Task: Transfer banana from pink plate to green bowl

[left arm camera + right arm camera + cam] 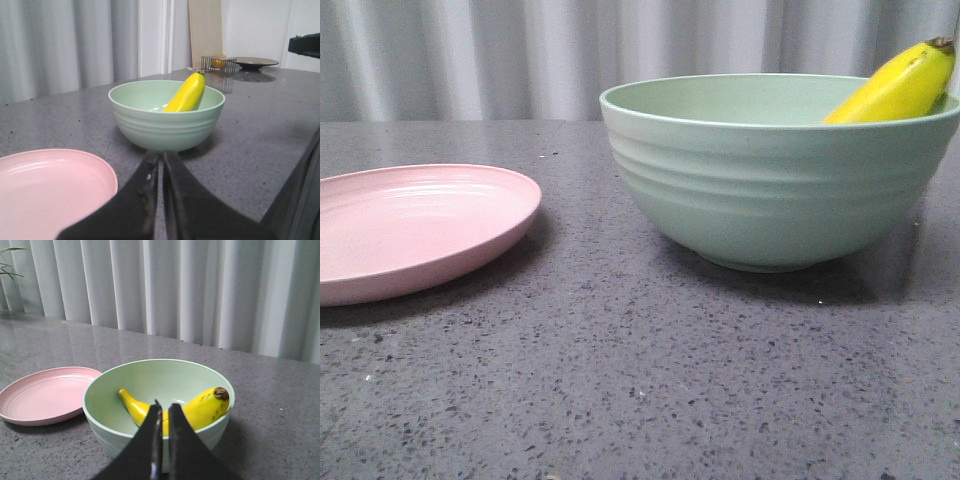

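Note:
The yellow banana (900, 85) lies inside the mint-green bowl (770, 190), its dark-tipped end leaning up over the bowl's right rim. The pink plate (410, 230) sits empty at the left of the bowl. The left wrist view shows the banana (187, 92) in the bowl (165, 125), with the plate (50, 190) beside it; my left gripper (161, 156) is shut and empty, just short of the bowl. In the right wrist view my right gripper (164, 406) is shut and empty, in front of the bowl (120, 385) and banana (205, 407). Neither gripper shows in the front view.
Dark speckled tabletop (620, 380). A wire rack with an orange item (219, 62) and a dark dish (257, 62) stand far off on the table in the left wrist view. Grey curtain (200, 285) hangs behind. The table edge (295, 165) drops off beside the bowl.

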You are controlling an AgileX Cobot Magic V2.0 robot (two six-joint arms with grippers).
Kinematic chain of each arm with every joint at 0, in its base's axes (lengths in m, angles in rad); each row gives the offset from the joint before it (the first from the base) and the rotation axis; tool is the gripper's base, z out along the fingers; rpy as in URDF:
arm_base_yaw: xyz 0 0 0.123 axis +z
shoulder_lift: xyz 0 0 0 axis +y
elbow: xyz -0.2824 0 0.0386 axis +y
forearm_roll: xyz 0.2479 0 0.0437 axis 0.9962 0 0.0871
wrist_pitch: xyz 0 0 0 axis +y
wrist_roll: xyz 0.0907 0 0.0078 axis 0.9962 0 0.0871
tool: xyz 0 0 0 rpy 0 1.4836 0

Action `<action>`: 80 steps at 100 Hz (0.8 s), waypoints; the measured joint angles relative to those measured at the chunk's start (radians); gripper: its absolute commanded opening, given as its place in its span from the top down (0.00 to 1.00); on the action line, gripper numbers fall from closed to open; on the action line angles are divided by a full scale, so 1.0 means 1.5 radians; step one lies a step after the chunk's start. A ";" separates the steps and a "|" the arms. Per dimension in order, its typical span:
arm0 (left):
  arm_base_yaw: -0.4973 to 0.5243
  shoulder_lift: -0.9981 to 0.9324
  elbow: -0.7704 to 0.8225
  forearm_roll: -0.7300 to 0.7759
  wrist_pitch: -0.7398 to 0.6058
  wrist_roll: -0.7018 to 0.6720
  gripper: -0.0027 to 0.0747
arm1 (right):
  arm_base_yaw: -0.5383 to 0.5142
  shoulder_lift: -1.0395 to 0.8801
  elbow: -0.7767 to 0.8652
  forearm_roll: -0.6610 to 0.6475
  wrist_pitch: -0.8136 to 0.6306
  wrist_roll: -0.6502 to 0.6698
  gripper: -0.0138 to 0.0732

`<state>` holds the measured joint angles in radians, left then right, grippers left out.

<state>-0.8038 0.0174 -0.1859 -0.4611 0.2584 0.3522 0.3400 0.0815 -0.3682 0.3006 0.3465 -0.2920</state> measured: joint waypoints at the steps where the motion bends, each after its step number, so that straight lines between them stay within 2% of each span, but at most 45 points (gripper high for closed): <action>1: 0.000 0.000 0.001 0.000 0.000 0.000 0.99 | 0.000 0.000 0.000 -0.001 0.000 0.000 0.91; 41: 0.000 0.000 0.064 0.000 -0.004 0.000 0.99 | 0.000 0.000 0.000 -0.001 0.000 0.000 0.91; 53: 0.009 0.000 0.082 0.074 -0.052 0.000 0.99 | 0.000 0.000 0.000 -0.001 0.000 0.000 0.91; 67: 0.074 0.000 0.105 0.162 -0.164 -0.005 0.99 | 0.000 0.000 0.000 -0.001 0.000 0.000 0.91; 80: 0.182 0.000 0.121 0.215 -0.229 -0.049 0.99 | 0.000 0.000 0.000 -0.001 0.000 0.000 0.91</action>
<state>-0.5305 0.0174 -0.0043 -0.1389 -0.0856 0.2784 0.3400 0.0815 -0.3682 0.2989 0.3465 -0.2920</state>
